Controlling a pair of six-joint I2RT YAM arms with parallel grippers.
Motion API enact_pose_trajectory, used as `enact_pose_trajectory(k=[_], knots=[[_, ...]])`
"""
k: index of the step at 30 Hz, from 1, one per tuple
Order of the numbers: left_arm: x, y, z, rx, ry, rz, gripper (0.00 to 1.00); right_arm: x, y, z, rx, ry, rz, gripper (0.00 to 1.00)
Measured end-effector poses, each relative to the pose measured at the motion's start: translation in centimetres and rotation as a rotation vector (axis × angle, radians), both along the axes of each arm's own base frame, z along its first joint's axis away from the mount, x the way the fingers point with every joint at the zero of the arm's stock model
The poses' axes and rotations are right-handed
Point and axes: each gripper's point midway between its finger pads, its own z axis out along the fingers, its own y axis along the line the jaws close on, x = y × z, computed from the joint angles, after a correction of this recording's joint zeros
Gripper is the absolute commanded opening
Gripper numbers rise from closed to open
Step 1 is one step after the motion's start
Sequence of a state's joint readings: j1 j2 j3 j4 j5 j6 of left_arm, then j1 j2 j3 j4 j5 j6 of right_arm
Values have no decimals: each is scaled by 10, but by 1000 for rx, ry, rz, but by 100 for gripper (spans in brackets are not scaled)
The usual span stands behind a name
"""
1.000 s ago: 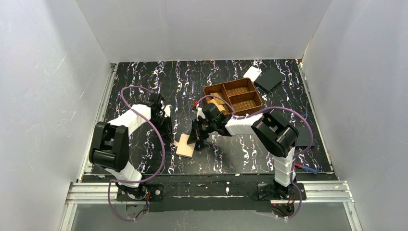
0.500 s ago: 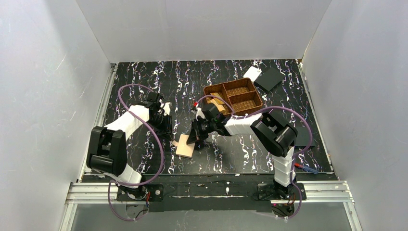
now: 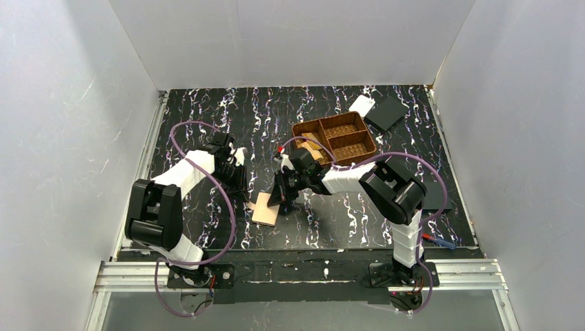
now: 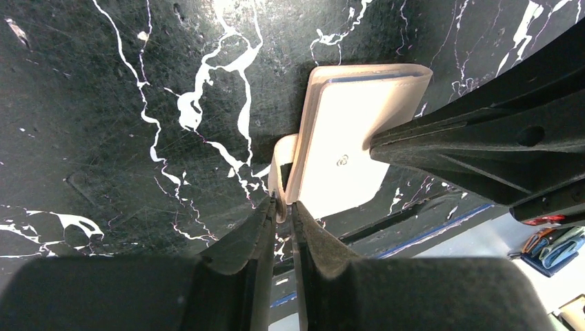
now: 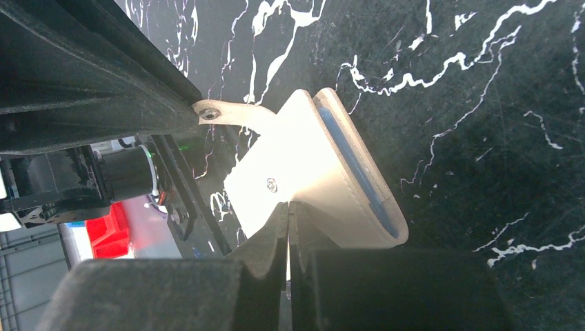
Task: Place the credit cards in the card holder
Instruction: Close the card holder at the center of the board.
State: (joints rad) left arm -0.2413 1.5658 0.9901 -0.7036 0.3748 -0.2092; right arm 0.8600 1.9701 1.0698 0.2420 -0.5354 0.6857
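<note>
My left end effector (image 4: 281, 204) pinches clasp strap (image 4: 279, 157); right end effector (image 5: 288, 215) pressed shut on card holder's top face. Peel apart slowly (spine low on counter (image 4: 103, 103)).

The card holder (image 3: 265, 209) is a tan bifold, folded shut with a blue inner edge showing. It lies on the table (image 3: 207, 110) with its snap strap extended. The orange-yellow credit cards (image 3: 312, 146) lie in the left compartment of the basket (image 3: 328, 119).

A robotics lab test cell: white panel walls (image 3: 62, 138) enclose a black marbled tabletop (image 3: 262, 114) edged by aluminium rail (image 3: 127, 276).
</note>
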Motion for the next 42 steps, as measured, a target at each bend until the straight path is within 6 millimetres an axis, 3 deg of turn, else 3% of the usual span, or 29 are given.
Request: enact_pose_trajectory(k=[4,12,21,27,36,42], knots=[[-1,-1,-3,-1,13,-2,0,0,0,0,-1,0,-1,3],[5,-4,-4,-17,2,-8,0,3,2,-2,-18,27,-58,1],[57,-31,14,-96,-166,-69,0,27,9,-2,-2,39,-275,1],[76,-43,22,-96,-261,-177,0,49,10,0,-1,20,-401,1],[68,-54,8,8,-329,-421,0,57,11,-1,-26,-23,-361,1],[70,-50,4,50,-374,-517,0,63,12,-1,-49,-57,-263,1]])
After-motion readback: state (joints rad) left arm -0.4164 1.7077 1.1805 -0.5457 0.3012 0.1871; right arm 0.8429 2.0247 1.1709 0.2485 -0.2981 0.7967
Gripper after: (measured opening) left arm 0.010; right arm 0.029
